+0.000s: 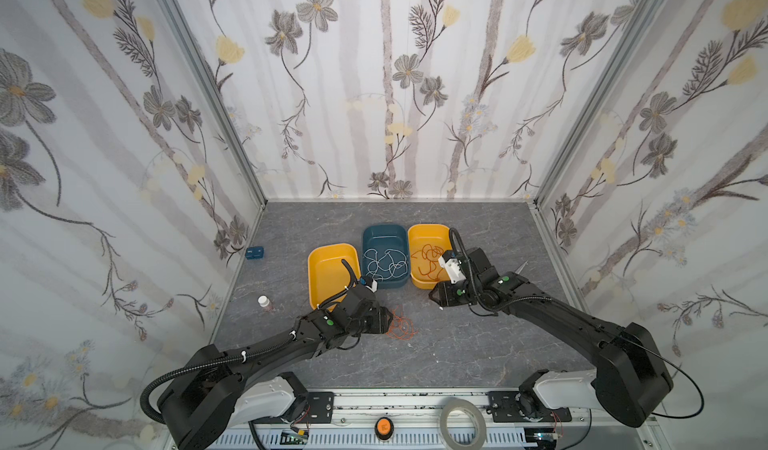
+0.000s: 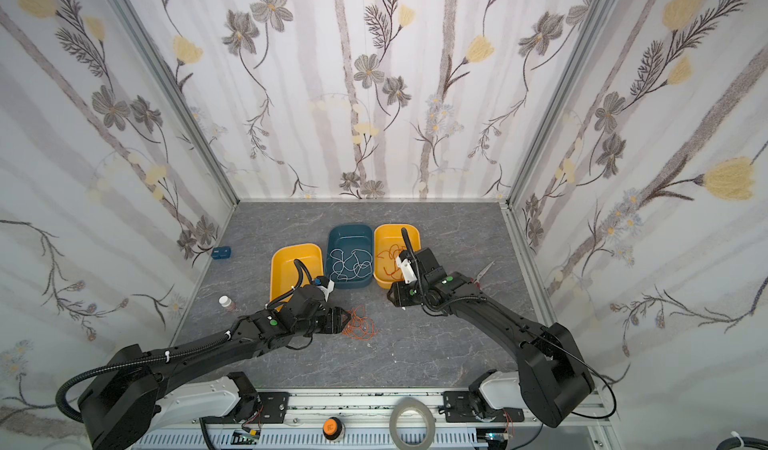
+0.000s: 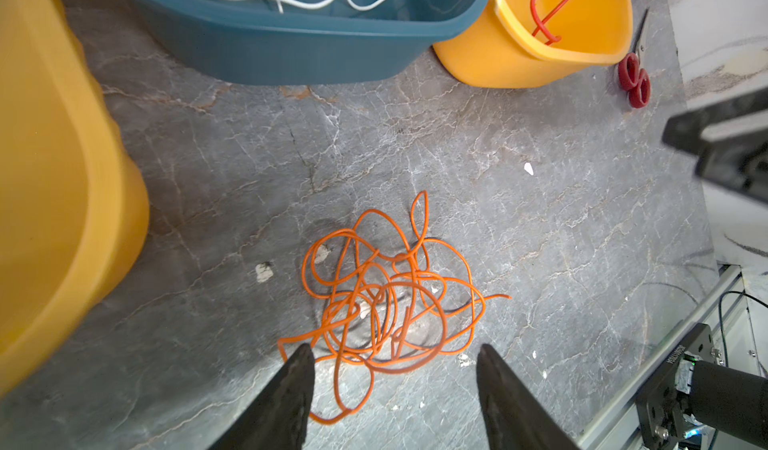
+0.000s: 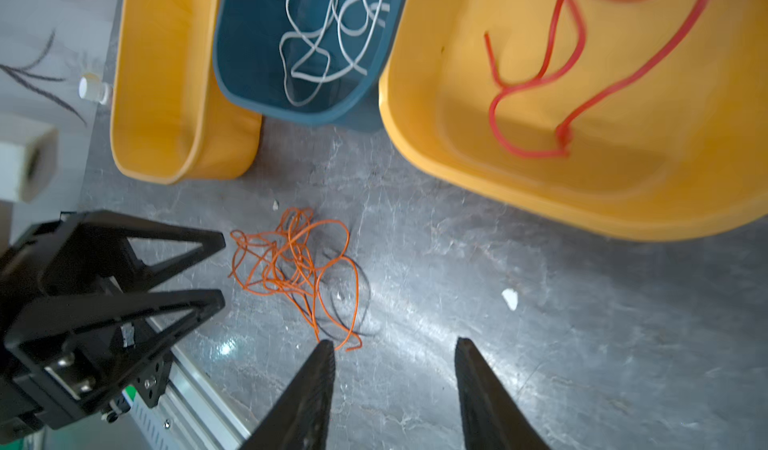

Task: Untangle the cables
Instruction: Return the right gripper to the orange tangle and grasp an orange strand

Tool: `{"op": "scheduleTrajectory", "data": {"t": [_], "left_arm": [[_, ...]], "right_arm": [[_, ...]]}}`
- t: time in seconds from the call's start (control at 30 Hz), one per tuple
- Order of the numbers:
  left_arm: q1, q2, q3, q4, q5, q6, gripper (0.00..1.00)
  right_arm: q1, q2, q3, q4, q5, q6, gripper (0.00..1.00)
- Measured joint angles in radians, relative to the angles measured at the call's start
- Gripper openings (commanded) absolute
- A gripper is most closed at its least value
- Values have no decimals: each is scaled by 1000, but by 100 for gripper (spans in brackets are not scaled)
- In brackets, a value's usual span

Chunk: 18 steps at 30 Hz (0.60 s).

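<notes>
Three cables show, and two look sorted already: the white cable lies in the blue tray and the red cable in the right yellow tray, while the left yellow tray stands empty. The orange cable is a knotted heap on the grey table, in front of the trays and between the two arms. The left gripper hangs at the side of the heap nearest its arm, fingers spread and pinching nothing, with a few loops running between them. The right gripper is likewise spread and empty, and a loose end of the orange wire lies well below and away from its fingertips. The main risk, as I judge it, is a close on several loops at once, which would lift the whole bundle and draw the knot tighter instead of freeing a strand. A wire this thin and flat on the table may also slip out of the pads, or make the tips scrape the surface. With both grippers near one small heap, they could knock together, and a springy loop could flick into the blue tray among the white cable
</notes>
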Motion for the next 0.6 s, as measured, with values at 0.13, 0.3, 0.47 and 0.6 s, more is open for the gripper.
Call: {"op": "scheduleTrajectory", "data": {"t": [0.13, 0.3, 0.47, 0.6], "left_arm": [[0, 24, -1, -5, 0, 0, 65], [1, 54, -1, -5, 0, 0, 64], [2, 61, -2, -3, 0, 0, 64], [4, 58, -12, 5, 0, 0, 63]], "right_arm": [[78, 10, -69, 55, -14, 54, 47], [158, 95, -98, 137, -25, 108, 43], [204, 172, -92, 196, -28, 137, 38], [220, 209, -83, 219, -5, 152, 28]]}}
